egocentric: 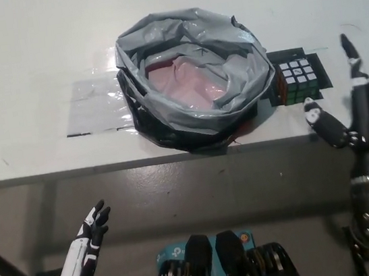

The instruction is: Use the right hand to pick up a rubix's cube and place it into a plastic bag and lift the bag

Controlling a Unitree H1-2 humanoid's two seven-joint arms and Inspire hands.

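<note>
Head view shows the rubix's cube point(297, 80) on a black mat point(321, 72), touching the right side of the plastic bag point(193, 75). Rigid and light, it suits a grip on opposite faces. Right hand point(344, 113) hovers near, spread and empty; left hand point(89, 242) rests low, fingers apart

Bright even light, glare on table point(37, 48), slightly soft focus

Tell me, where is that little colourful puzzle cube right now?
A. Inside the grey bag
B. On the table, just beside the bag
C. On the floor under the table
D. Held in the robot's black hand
B: the cube sits on the table on a dark patch right next to the grey bag, while the black right hand is open near it, holding nothing.
</note>
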